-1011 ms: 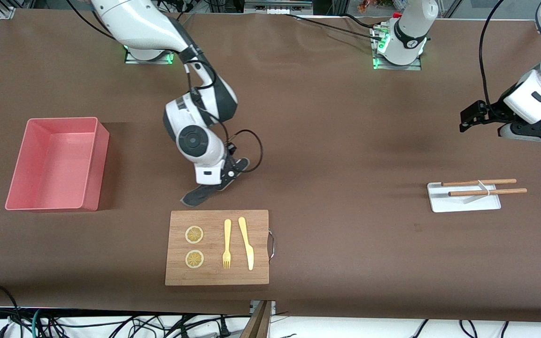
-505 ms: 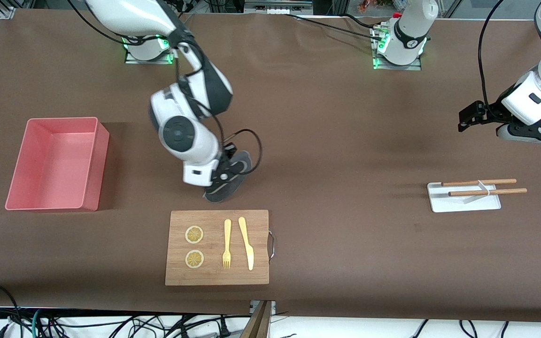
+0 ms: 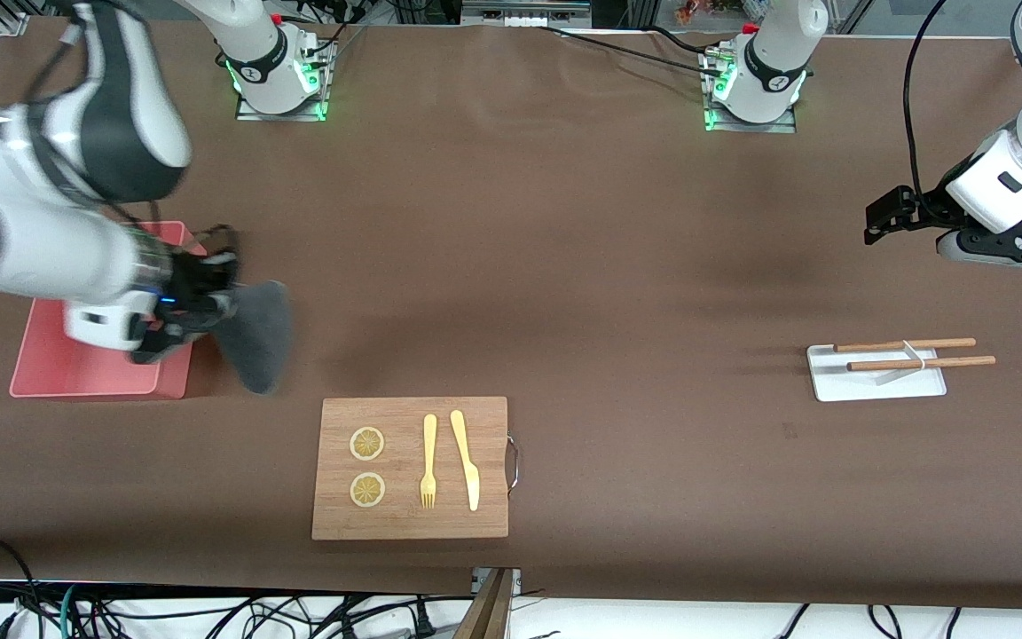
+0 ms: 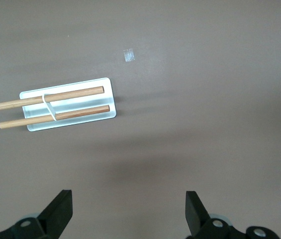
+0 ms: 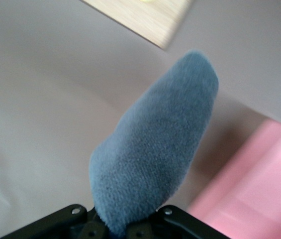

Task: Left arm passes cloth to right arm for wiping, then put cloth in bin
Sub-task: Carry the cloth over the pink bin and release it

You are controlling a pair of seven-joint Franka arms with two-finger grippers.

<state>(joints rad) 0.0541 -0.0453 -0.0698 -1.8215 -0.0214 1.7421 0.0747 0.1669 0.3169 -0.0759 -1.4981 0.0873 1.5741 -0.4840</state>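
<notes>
Nearest the front camera, a wooden cutting board (image 3: 411,468) lay flat on the brown table (image 3: 617,266), carrying two lemon slices (image 3: 367,466), a yellow fork (image 3: 428,461) and a yellow knife (image 3: 466,459); a metal handle (image 3: 514,462) sat on its edge toward the left arm's end. Farther from the camera, toward the left arm's end, a white chopstick rest (image 3: 876,373) held two wooden chopsticks (image 3: 913,354), their tips overhanging it. The left wrist view showed the same rest (image 4: 68,104) and a small clear scrap (image 4: 129,55) on the table near it.

Toward the right arm's end stood the pink bin (image 3: 85,377), partly covered by the right arm (image 3: 41,240). The right pincer (image 3: 178,311) was over the bin's wall nearest the board, pinching the grey cloth (image 3: 255,333). The cloth was held at one narrow end; its long axis ran away from the pincer and the free rounded end (image 5: 200,64) pointed toward the board, hanging over bare table beside the bin (image 5: 259,184). Only its grey face showed.

The left pincer (image 3: 884,217) hung idle above the table, farther than the rest, fingers (image 4: 58,211) spread and holding nothing.

No legible writing was seen.
</notes>
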